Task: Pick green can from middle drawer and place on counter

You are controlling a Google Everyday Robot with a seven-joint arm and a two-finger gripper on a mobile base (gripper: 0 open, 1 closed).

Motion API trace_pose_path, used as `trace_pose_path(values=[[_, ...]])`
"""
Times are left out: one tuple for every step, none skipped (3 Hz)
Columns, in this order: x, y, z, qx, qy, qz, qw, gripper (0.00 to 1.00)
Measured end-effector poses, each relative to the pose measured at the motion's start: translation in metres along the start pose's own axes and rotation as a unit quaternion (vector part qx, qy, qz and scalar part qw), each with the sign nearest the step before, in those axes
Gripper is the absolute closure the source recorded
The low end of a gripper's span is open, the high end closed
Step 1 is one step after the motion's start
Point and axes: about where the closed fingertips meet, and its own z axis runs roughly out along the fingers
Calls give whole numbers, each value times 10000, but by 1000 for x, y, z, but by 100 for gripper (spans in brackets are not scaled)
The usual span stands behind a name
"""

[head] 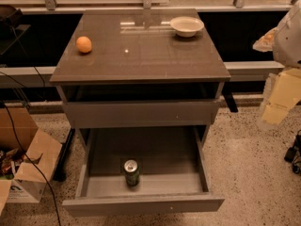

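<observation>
Jaws could not be read; gripper (278,101) hung far right, green can (131,173) stood in the middle drawer (141,204).

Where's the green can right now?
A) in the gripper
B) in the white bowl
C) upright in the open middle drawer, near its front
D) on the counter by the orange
C: the green can stands upright near the front of the open middle drawer; the gripper is off at the view's right edge, apart from it.
</observation>
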Motion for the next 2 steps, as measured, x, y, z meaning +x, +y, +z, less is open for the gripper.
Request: trace_pose_path(values=[[0,0,0,-2,-1,1,10000,0],[-3,24,27,-524,-160,158,9984,0]])
